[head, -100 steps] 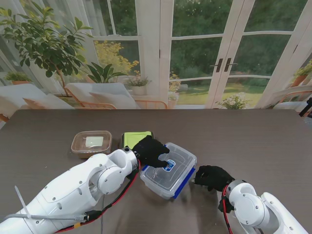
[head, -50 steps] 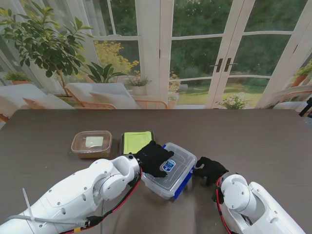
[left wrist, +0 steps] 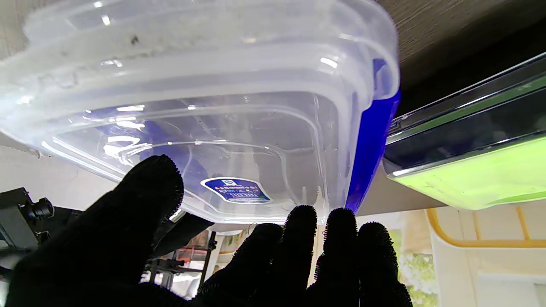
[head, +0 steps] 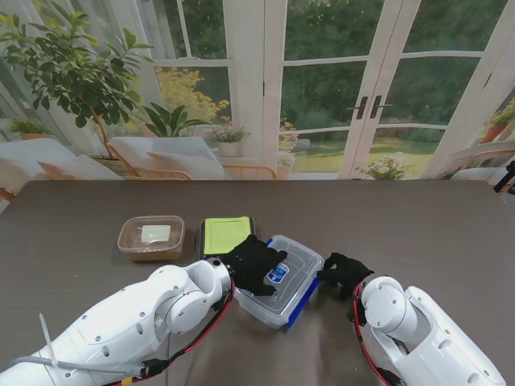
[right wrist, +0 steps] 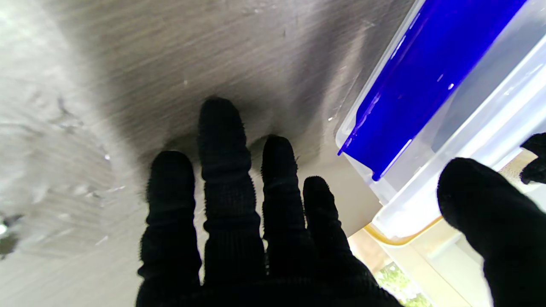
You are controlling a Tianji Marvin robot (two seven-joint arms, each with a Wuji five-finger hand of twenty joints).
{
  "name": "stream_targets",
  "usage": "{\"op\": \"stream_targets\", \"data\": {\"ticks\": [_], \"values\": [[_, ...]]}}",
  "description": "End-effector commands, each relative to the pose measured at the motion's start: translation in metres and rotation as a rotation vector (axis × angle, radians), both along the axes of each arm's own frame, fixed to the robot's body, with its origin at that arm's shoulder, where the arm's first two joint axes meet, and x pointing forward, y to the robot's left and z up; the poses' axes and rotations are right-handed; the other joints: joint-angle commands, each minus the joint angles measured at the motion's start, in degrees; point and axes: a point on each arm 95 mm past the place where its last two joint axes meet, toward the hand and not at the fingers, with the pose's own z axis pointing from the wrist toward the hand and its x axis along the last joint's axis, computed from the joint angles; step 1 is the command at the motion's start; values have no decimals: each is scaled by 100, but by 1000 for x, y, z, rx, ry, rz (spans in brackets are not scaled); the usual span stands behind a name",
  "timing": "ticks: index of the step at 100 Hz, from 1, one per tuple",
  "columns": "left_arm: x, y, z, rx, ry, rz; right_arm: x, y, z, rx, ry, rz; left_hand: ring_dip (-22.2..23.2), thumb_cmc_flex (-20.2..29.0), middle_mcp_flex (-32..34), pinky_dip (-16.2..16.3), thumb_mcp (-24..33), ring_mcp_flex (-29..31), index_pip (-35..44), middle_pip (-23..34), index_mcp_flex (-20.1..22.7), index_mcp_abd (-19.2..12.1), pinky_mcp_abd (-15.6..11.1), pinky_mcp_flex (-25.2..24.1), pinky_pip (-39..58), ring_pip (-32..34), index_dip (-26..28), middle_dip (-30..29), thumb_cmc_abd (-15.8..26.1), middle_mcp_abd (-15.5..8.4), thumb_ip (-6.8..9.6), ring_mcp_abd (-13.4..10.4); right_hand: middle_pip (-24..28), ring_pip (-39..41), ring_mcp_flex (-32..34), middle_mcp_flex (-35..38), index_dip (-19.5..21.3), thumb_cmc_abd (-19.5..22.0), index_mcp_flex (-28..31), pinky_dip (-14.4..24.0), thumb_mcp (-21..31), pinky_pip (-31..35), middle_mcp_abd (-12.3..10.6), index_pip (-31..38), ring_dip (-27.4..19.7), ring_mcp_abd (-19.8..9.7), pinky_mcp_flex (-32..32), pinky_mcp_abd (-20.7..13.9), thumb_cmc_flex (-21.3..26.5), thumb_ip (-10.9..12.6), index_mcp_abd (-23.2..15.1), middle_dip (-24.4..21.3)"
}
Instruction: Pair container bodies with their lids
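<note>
A clear container [head: 288,286] with its clear lid [left wrist: 213,128] on and blue side clips [right wrist: 426,85] sits at the table's middle. My left hand [head: 253,262] lies flat on the left part of that lid, fingers [left wrist: 298,238] spread and gripping nothing. My right hand [head: 344,269] is open just right of the container, its fingers [right wrist: 222,170] over bare table and its thumb near the blue clip. A dark container with a green lid [head: 224,233] stands just beyond my left hand. A brownish clear container [head: 150,236] with its lid on stands farther left.
The dark wooden table [head: 418,225] stretches to the right and far side. Glass doors and plants lie beyond its far edge. The green-lidded container [left wrist: 477,170] stands close beside the clear one.
My right hand has moved forward and leftward to the clear container's right side. My left hand has slid slightly back on the lid, and the container has barely shifted.
</note>
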Motion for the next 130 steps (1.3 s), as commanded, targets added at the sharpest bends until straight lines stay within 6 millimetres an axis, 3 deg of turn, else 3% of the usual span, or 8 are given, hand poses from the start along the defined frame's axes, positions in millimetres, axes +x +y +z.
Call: {"op": "stream_targets", "data": {"ticks": [1, 41, 70, 87, 98, 130], "values": [[-5, 2, -12, 33, 36, -1, -5, 2, -14, 0, 54, 11, -13, -52, -135, -28, -73, -134, -73, 24, -173, 110, -141, -212, -168, -81, -49, -51, -228, -108, -230, -60, -400, -463, -250, -325, -57, 271, -129, -25, -336, 202, 152, 90, -244, 112, 526, 51, -19, 30, -110, -232], [-2, -5, 1, 5, 3, -29, -12, -5, -13, 25, 73, 25, -3, -29, -116, 33, -427, -100, -97, 28, -401, -248, -104, -196, -223, -102, -95, -50, 185, -112, -163, -35, -429, -451, -470, -574, -182, 317, -510, 4, -1010, 128, 90, -51, -260, 118, 335, -3, -122, 14, -93, -258], [-5, -15, 21, -29, -8, -85, -15, -12, -7, 49, 61, 9, -15, 81, -117, 57, -661, -113, -107, 7, -493, -1145, -87, -219, -292, -154, -140, -49, 303, -112, -112, 5, -441, -450, -560, -655, -229, 433, -582, 45, -1313, 98, 97, -43, -260, 133, 247, 2, -151, 36, -148, -264], [-5, -18, 16, -21, 37, -103, -12, -12, -7, 52, 78, 22, -19, 145, -175, 53, -770, -163, -69, -28, -332, -1531, -102, -220, -425, -216, -130, -57, 340, -125, -96, 0, -449, -340, -621, -736, -285, 545, -660, 84, -1541, 83, 64, -93, -202, 107, 193, -31, -228, 47, -274, -259], [-5, -18, 10, -12, 76, -99, -9, -13, -7, 53, 86, 36, -21, 193, -215, 30, -797, -211, -35, -52, -164, -1729, -107, -228, -551, -256, -105, -64, 361, -78, -93, 36, -467, -293, -706, -826, -362, 647, -752, 133, -1969, 51, 25, -162, -169, 92, 124, -63, -247, 67, -353, -244], [-2, -25, 0, 15, 116, -108, -5, -15, -3, 42, 92, 55, -26, 233, -307, 51, -914, -324, 66, -109, 353, -1885, -107, -242, -840, -383, -7, -72, 485, -59, -83, 38, -472, -265, -855, -949, -415, 688, -854, 177, -2242, 6, -15, -189, -138, 83, -1, -100, -384, 133, -373, -222]]}}
